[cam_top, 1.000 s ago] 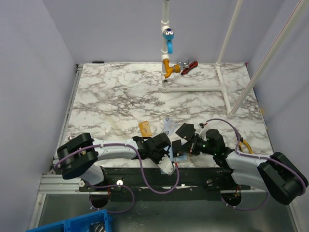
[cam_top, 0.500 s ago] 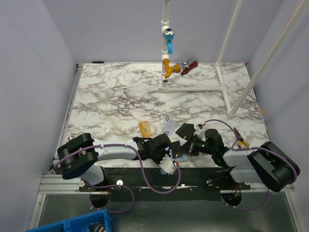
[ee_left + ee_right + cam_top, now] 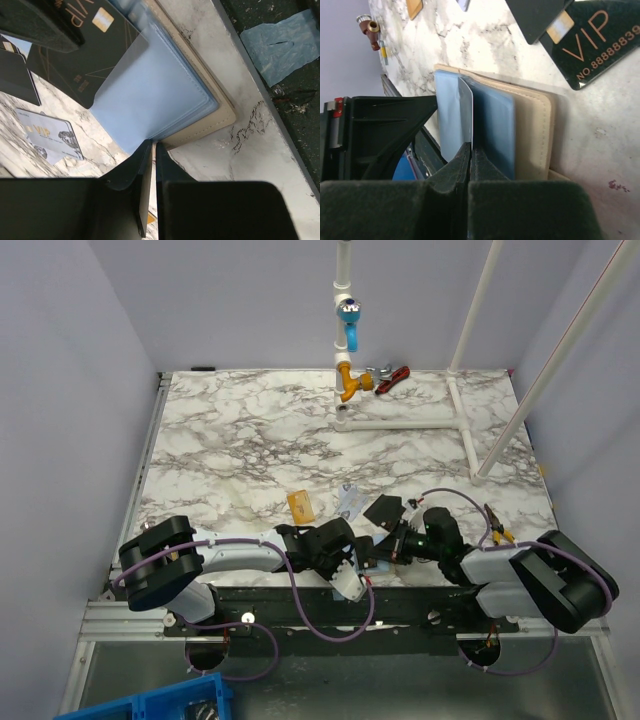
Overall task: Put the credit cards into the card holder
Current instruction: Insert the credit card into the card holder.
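Note:
The beige card holder [image 3: 212, 122] lies open at the table's front edge, its light-blue sleeves [image 3: 150, 95] up. It also shows in the top view [image 3: 372, 563]. My left gripper [image 3: 153, 150] is closing on the holder's near edge. My right gripper [image 3: 471, 148] is shut on one thin sleeve leaf [image 3: 465, 107] and holds it upright. The black VIP card [image 3: 590, 45] lies beside the holder, partly under a flat black piece [image 3: 535, 15]. The pale blue-silver card [image 3: 350, 500] and the gold-orange card [image 3: 300, 504] lie on the marble further back.
The black front rail with blue tape [image 3: 280, 45] runs just past the holder. A yellow-handled tool [image 3: 500, 532] lies behind the right arm. A white pipe frame [image 3: 400, 423], an orange valve [image 3: 347, 380] and red-black pliers [image 3: 390, 378] stand at the back.
The right arm has swung its elbow in and its gripper has edged down on the holder's sleeve. The left arm and the loose cards have not moved.

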Motion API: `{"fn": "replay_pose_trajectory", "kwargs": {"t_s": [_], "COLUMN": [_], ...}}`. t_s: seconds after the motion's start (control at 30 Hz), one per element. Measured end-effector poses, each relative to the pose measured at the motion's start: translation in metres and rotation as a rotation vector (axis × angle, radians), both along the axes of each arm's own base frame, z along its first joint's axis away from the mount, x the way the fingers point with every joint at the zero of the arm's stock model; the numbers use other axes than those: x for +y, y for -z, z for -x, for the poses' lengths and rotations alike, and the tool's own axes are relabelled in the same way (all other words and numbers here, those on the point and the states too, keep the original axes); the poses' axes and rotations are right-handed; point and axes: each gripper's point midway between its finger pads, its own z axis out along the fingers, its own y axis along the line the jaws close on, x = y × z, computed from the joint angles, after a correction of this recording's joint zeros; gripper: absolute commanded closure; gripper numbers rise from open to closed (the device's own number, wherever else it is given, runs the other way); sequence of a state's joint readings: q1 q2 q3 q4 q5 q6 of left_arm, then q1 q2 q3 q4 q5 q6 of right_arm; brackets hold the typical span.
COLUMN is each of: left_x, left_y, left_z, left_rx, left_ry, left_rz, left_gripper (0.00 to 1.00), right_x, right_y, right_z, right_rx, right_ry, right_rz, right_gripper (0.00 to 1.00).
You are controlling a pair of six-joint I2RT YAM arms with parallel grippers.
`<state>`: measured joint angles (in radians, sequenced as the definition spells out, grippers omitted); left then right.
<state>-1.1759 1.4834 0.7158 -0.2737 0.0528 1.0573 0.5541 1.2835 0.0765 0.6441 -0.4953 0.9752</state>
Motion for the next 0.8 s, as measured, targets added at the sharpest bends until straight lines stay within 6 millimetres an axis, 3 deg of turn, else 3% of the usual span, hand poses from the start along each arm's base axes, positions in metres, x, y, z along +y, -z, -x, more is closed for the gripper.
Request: {"fn": "replay_pose_trajectory", "kwargs": {"t_s": [0.8], "left_x": [-0.001], "left_y": [0.000], "left_z": [-0.002], "left_rx": [-0.008], "left_ry": [-0.022], "left_rz": [0.001], "left_gripper": [0.99], "right_x": [-0.003], "right_y": [0.007], "right_z": [0.012], "right_rx": [0.047], "right_ry": [-0.045], "right_rz": [0.019], "right_gripper": [0.99]}}
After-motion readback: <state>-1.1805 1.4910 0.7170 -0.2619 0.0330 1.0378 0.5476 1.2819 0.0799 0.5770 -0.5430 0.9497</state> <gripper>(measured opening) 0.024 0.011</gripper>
